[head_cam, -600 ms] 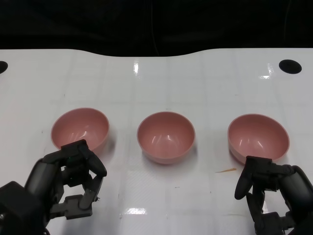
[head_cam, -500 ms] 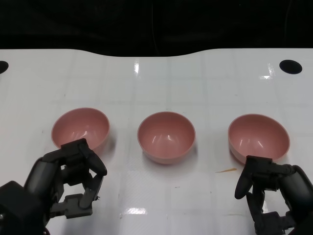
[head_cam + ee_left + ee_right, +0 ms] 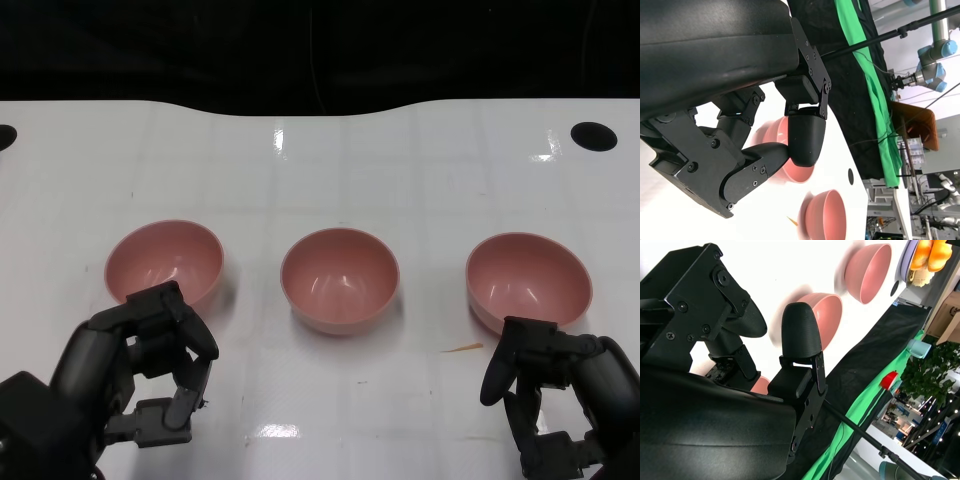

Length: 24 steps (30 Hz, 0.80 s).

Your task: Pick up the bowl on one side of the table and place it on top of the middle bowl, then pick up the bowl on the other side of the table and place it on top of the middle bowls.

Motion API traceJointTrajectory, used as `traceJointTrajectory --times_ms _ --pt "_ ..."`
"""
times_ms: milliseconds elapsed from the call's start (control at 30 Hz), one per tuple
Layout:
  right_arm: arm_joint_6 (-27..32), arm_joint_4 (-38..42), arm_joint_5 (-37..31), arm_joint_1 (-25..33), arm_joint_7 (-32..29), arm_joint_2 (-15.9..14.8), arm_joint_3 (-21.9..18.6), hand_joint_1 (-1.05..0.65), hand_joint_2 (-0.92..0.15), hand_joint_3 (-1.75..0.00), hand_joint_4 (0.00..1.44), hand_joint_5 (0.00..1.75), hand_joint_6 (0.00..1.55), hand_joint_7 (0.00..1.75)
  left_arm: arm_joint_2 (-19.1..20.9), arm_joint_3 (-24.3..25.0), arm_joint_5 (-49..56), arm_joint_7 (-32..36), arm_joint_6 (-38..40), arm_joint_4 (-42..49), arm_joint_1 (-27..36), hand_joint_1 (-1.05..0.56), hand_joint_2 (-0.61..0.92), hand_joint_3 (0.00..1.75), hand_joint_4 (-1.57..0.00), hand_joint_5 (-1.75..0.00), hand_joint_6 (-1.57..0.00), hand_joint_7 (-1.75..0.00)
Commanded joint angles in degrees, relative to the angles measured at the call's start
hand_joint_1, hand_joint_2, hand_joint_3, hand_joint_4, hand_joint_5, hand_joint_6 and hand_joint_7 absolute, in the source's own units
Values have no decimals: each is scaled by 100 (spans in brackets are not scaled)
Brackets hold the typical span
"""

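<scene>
left bowl (image 3: 165, 262) — just beyond left hand (image 3: 145, 365)

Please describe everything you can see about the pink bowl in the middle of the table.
The middle bowl is a plain pink round bowl, smooth and slightly glossy like plastic, with small light reflections inside. It stands upright and empty on the white table, between the left bowl and the right bowl, apart from both. Nothing is stacked on it, and no hand touches it: the left hand and the right hand are nearer the robot.
</scene>
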Motion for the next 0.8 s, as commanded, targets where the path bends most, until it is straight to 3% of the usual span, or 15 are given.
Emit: traceJointTrajectory --times_ms 33,367,400,500,800 --pt "-52 -7 25 -14 -42 -63 -84 7 -20 -163 91 174 83 147 110 2 182 27 -149 37 38 -21 34 137 -89 -175 -77 -152" --pt "-7 0 -1 -42 -59 -44 -90 7 -19 -164 90 173 82 146 105 68 328 68 -203 96 20 -25 39 128 -87 -175 -77 -148" --pt "-13 5 17 -37 -76 -26 -101 5 -28 -149 85 161 78 135 103 74 361 89 -233 123 12 -35 43 113 -88 -173 -80 -143" --pt "119 -86 102 -9 -82 17 -137 2 -38 -125 74 144 72 115 88 82 218 -32 -273 155 9 -40 48 100 -85 -173 -81 -140" --pt "457 -348 8 -11 -182 18 -175 -13 -61 -70 54 115 60 76 75 56 149 -6 -231 121 14 -35 44 109 -86 -174 -82 -146"
